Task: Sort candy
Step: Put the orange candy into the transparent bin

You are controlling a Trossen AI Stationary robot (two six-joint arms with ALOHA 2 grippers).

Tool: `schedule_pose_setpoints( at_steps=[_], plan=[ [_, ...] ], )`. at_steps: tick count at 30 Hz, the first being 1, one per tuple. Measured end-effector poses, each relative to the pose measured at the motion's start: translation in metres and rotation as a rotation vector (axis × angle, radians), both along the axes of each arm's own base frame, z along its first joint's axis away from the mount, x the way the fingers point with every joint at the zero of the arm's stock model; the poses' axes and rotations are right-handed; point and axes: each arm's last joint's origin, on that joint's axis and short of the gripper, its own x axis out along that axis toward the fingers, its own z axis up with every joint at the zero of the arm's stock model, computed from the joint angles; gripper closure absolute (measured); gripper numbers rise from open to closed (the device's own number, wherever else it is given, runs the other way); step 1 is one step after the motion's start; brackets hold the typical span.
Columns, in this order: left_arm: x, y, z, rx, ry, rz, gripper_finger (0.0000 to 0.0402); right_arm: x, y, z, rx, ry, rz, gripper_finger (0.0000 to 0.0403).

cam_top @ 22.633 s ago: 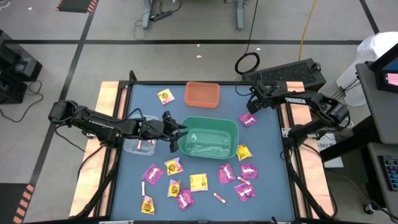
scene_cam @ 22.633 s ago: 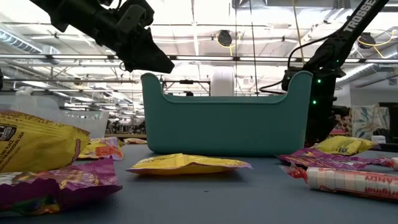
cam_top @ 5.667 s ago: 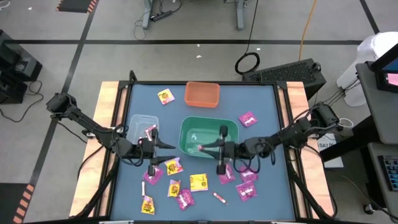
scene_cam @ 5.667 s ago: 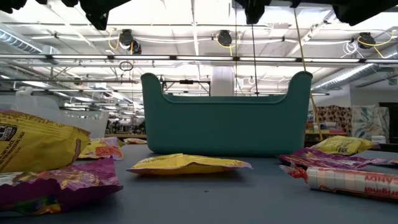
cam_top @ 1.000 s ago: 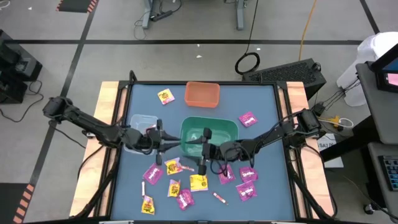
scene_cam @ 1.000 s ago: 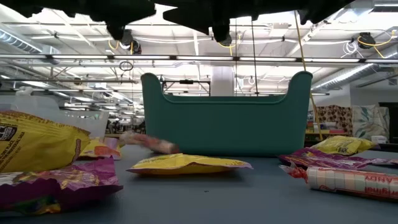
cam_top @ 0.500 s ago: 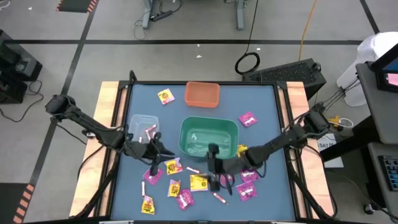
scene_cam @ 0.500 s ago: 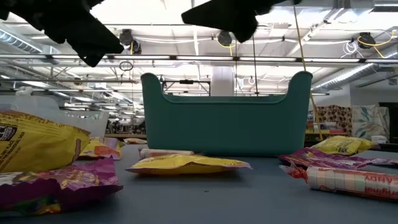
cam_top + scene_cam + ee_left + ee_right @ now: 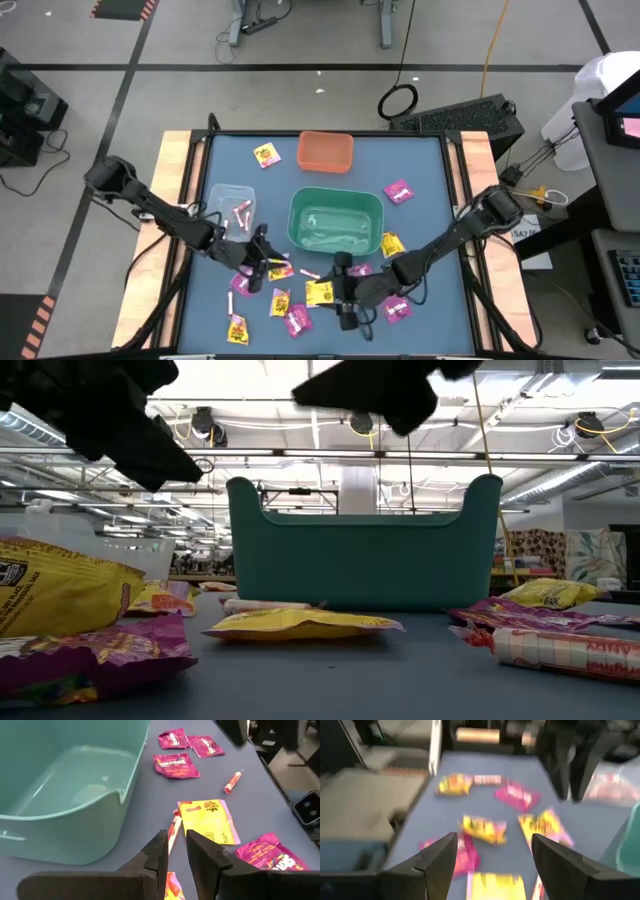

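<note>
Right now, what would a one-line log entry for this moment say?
left tool: narrow gap, empty, above pink-white stick | right tool: open, empty, over loose packets | green bin: no candy visible | task: unfinished

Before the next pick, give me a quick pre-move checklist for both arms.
1. Left gripper empty: ok, nothing between its fingers, only a narrow gap.
2. Left lined up on a target: ok, a candy stick lies just ahead of it, beside the green bin.
3. Right gripper open: ok, fingers wide apart and empty.
4. Right has candy below: ok, yellow packets and a pink packet lie under it.
5. Arm spacing: cannot tell, the grippers work close together in front of the bin.
6. Bin contents: cannot tell, no candy shows in it.
</note>
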Motion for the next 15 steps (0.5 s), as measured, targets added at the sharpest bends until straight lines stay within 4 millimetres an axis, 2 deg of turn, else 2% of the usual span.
schedule_pose_setpoints(
  at_steps=[3,6,10,15],
  plan=[
    [0.003,-0.002,-0.007,0.007,0.016,0.005,0.0327,0.016,0.005,-0.013,0.009,0.046,-0.027,0.0156],
    [0.003,-0.005,-0.012,0.015,0.029,-0.004,0.0327,0.029,0.011,-0.036,-0.014,0.129,-0.054,0.0156],
    [0.003,-0.009,-0.016,0.02,0.036,-0.016,0.0327,0.038,0.018,-0.052,-0.067,0.176,-0.175,0.0156],
    [0.002,-0.012,-0.017,0.023,0.039,-0.024,0.0327,0.044,0.012,-0.071,-0.049,0.194,-0.301,0.0169]
  ],
)
